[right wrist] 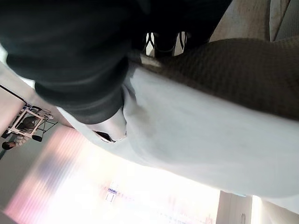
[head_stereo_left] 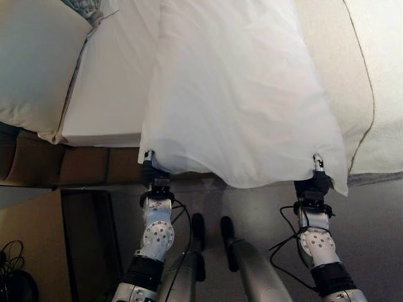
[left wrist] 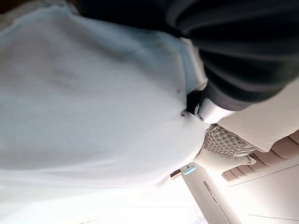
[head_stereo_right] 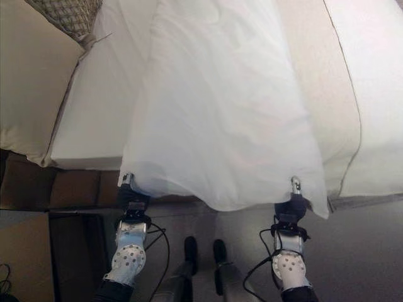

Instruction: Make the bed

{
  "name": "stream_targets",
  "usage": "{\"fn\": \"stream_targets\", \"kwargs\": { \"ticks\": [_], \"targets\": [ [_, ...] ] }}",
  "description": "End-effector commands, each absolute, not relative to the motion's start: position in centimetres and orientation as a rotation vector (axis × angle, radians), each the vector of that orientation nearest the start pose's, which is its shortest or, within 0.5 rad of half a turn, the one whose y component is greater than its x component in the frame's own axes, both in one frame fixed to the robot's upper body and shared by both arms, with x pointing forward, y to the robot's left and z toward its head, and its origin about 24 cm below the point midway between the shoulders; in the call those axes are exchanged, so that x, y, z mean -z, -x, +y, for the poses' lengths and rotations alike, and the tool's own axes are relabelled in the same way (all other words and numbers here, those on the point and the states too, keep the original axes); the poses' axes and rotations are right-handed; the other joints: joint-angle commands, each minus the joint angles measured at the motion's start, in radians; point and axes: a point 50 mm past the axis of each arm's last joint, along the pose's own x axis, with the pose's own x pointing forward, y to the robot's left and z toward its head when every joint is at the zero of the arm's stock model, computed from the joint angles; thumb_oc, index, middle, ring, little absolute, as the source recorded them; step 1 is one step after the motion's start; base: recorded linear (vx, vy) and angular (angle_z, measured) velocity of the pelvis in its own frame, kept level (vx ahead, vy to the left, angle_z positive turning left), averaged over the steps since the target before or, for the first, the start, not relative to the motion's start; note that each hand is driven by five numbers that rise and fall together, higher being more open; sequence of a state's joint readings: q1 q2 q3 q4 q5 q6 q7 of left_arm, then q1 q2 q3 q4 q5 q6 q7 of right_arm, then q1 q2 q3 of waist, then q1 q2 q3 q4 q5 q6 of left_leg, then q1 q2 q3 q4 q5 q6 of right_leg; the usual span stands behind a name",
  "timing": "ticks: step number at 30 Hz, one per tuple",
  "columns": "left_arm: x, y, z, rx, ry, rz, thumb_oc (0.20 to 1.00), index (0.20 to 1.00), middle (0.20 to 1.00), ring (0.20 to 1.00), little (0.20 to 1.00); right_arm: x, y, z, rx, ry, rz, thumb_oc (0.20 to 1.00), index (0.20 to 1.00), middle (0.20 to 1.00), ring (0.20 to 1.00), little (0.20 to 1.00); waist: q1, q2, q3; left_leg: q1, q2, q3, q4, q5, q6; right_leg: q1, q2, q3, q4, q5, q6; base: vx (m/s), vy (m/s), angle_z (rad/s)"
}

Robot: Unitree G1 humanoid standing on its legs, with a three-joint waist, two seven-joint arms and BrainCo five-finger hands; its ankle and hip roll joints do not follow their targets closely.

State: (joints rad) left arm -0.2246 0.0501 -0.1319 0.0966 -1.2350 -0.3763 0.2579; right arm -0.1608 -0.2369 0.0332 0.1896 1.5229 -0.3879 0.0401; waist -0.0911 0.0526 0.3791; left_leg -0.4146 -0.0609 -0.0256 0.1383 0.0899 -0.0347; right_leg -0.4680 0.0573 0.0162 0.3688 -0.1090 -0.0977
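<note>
A white sheet (head_stereo_left: pixel 233 94) lies crosswise over the bed, and its near edge is lifted off the bed's long side. My left hand (head_stereo_left: pixel 151 167) grips the sheet's near left corner and my right hand (head_stereo_left: pixel 317 173) grips its near right corner. Between the two hands the edge sags a little. Cloth hides part of each hand; one fingertip pokes up at each corner. Up close, the left wrist view has the sheet (left wrist: pixel 84 102) against my left hand (left wrist: pixel 210 109). In the right wrist view the sheet (right wrist: pixel 210 144) runs past my right hand (right wrist: pixel 112 128).
A large cream pillow (head_stereo_left: pixel 31 69) lies on the mattress (head_stereo_left: pixel 107 94) at the left, with a patterned cushion (head_stereo_right: pixel 66 16) behind it. A beige piped cover (head_stereo_left: pixel 371 94) lies right of the sheet. The brown bed base (head_stereo_left: pixel 82 165) and a dark cabinet (head_stereo_left: pixel 88 239) stand at lower left.
</note>
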Motion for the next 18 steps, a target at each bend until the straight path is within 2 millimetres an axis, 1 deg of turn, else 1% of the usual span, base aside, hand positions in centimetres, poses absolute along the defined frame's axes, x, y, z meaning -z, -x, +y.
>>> {"fn": "stream_targets", "kwargs": {
  "ticks": [1,2,3,4,5,6,8,9,10,11,13,14,15,16,17,18],
  "targets": [
    [-9.3,-27.6,18.3,-0.3,1.192,-0.368,0.2,0.2,0.2,0.2,0.2,-6.5,-27.2,-23.3,0.229,-1.175,-0.379,0.2,0.2,0.2,0.2,0.2,-0.003,-0.043,-0.083,-0.01,0.058,0.014,0.046,-0.047,-0.02,0.037,-0.053,0.089,-0.206,0.13,0.159,0.07,0.126,0.09],
    [-10.6,-27.7,19.2,-0.312,1.169,-0.435,0.2,0.2,0.2,0.2,0.2,-6.8,-27.4,-23.4,0.237,-1.184,-0.394,0.2,0.2,0.2,0.2,0.2,0.005,-0.053,-0.094,-0.021,0.133,-0.047,-0.033,0.017,-0.03,0.033,-0.062,0.107,-0.207,0.123,0.169,0.1,0.206,0.16],
    [-11.0,-27.9,19.5,-0.319,1.162,-0.457,0.2,0.2,0.2,0.2,0.2,-6.8,-27.5,-23.6,0.252,-1.185,-0.397,0.2,0.2,0.2,0.2,0.2,0.008,-0.048,-0.095,-0.02,0.158,-0.07,-0.087,0.056,-0.046,0.03,-0.057,0.114,-0.2,0.116,0.173,0.08,0.168,0.11],
    [-11.1,-27.9,19.5,-0.319,1.162,-0.458,0.2,0.2,0.2,0.2,0.2,-6.9,-27.5,-23.6,0.251,-1.185,-0.397,0.2,0.2,0.2,0.2,0.2,0.007,-0.047,-0.094,-0.015,0.159,-0.071,-0.098,0.062,-0.047,0.03,-0.056,0.113,-0.199,0.115,0.172,0.05,0.159,-0.01],
    [-11.3,-28.0,19.6,-0.317,1.158,-0.466,0.2,0.2,0.2,0.2,0.2,-7.0,-27.5,-23.6,0.252,-1.185,-0.4,0.2,0.2,0.2,0.2,0.2,0.002,-0.039,-0.093,0.002,0.179,-0.043,-0.134,0.073,-0.059,0.027,-0.057,0.112,-0.191,0.108,0.177,0.04,0.183,-0.03],
    [-11.5,-28.2,19.4,-0.301,1.155,-0.465,0.2,0.2,0.2,0.2,0.2,-7.0,-27.6,-23.4,0.249,-1.177,-0.395,0.2,0.2,0.2,0.2,0.2,-0.001,-0.033,-0.095,0.025,0.189,-0.013,-0.149,0.057,-0.062,0.021,-0.061,0.111,-0.178,0.107,0.184,0.04,0.315,-0.04],
    [-12.2,-28.7,19.1,-0.274,1.128,-0.468,0.2,0.2,0.2,0.2,0.2,-7.4,-28.1,-22.9,0.24,-1.196,-0.398,0.2,0.2,0.2,0.2,0.2,0.002,-0.037,-0.093,0.011,0.17,-0.018,-0.104,0.037,-0.062,0.009,-0.082,0.124,-0.183,0.123,0.197,0.03,0.432,-0.12],
    [-12.3,-29.1,18.8,-0.244,1.1,-0.452,0.2,0.2,0.2,0.2,0.2,-7.6,-28.5,-23.1,0.243,-1.183,-0.391,0.2,0.2,0.2,0.2,0.2,-0.002,-0.04,-0.094,-0.006,0.122,0.007,-0.017,-0.019,-0.047,0.03,-0.137,0.141,-0.2,0.158,0.229,0.03,0.404,-0.17],
    [-12.3,-29.1,18.8,-0.243,1.1,-0.452,0.2,0.2,0.2,0.2,0.2,-7.6,-28.5,-23.1,0.243,-1.183,-0.391,0.2,0.2,0.2,0.2,0.2,-0.001,-0.041,-0.092,-0.01,0.12,0.009,-0.007,-0.025,-0.045,0.032,-0.139,0.143,-0.203,0.159,0.232,0.07,0.464,-0.12],
    [-12.2,-29.3,18.6,-0.237,1.09,-0.441,0.2,0.2,0.2,0.2,0.2,-7.9,-28.8,-23.0,0.228,-1.183,-0.389,0.2,0.2,0.2,0.2,0.2,0.001,-0.04,-0.092,-0.013,0.094,0.021,0.026,-0.049,-0.033,0.04,-0.17,0.157,-0.219,0.184,0.254,0.07,0.318,-0.09],
    [-12.4,-29.7,18.3,-0.223,1.062,-0.423,0.2,0.2,0.2,0.2,0.2,-8.4,-29.1,-23.0,0.215,-1.134,-0.377,0.2,0.2,0.2,0.2,0.2,-0.002,-0.036,-0.1,-0.001,0.07,0.048,0.032,-0.077,-0.017,0.055,-0.207,0.184,-0.265,0.228,0.267,0.1,0.397,-0.17],
    [-12.8,-29.8,18.3,-0.208,1.039,-0.429,0.2,0.2,0.2,0.2,0.2,-9.3,-29.6,-22.5,0.179,-1.121,-0.39,0.2,0.2,0.2,0.2,0.2,-0.005,-0.034,-0.103,0.003,0.064,0.054,0.035,-0.086,-0.01,0.046,-0.209,0.188,-0.271,0.253,0.266,0.08,0.291,-0.25],
    [-13.3,-29.9,18.4,-0.203,1.003,-0.434,0.2,0.2,0.2,0.2,0.2,-9.9,-29.8,-22.0,0.152,-1.102,-0.39,0.2,0.2,0.2,0.2,0.2,-0.001,-0.033,-0.106,0.006,0.07,0.059,0.04,-0.093,-0.004,0.042,-0.193,0.181,-0.262,0.23,0.26,0.04,0.203,-0.17],
    [-13.9,-30.2,18.4,-0.197,0.992,-0.443,0.2,0.2,0.2,0.2,0.2,-10.4,-30.0,-21.8,0.145,-1.092,-0.394,0.2,0.2,0.2,0.2,0.2,-0.006,-0.038,-0.107,0.016,0.07,0.064,0.032,-0.087,-0.004,0.036,-0.152,0.182,-0.222,0.207,0.249,0.02,0.133,-0.17],
    [-16.1,-31.0,18.1,-0.164,0.976,-0.485,0.2,0.2,0.2,0.2,0.2,-12.7,-30.6,-21.5,0.099,-1.056,-0.433,0.2,0.2,0.2,0.2,0.2,-0.006,-0.041,-0.111,0.038,0.067,0.07,0.007,-0.083,-0.015,0.043,-0.153,0.154,-0.238,0.191,0.241,0.0,0.071,-0.13],
    [-16.2,-31.0,18.1,-0.164,0.976,-0.486,0.2,0.2,0.2,0.2,0.2,-12.8,-30.6,-21.5,0.099,-1.055,-0.435,0.2,0.2,0.2,0.2,0.2,-0.007,-0.04,-0.109,0.039,0.066,0.069,0.005,-0.082,-0.015,0.044,-0.153,0.153,-0.24,0.192,0.241,0.0,0.029,-0.09]
  ]
}}
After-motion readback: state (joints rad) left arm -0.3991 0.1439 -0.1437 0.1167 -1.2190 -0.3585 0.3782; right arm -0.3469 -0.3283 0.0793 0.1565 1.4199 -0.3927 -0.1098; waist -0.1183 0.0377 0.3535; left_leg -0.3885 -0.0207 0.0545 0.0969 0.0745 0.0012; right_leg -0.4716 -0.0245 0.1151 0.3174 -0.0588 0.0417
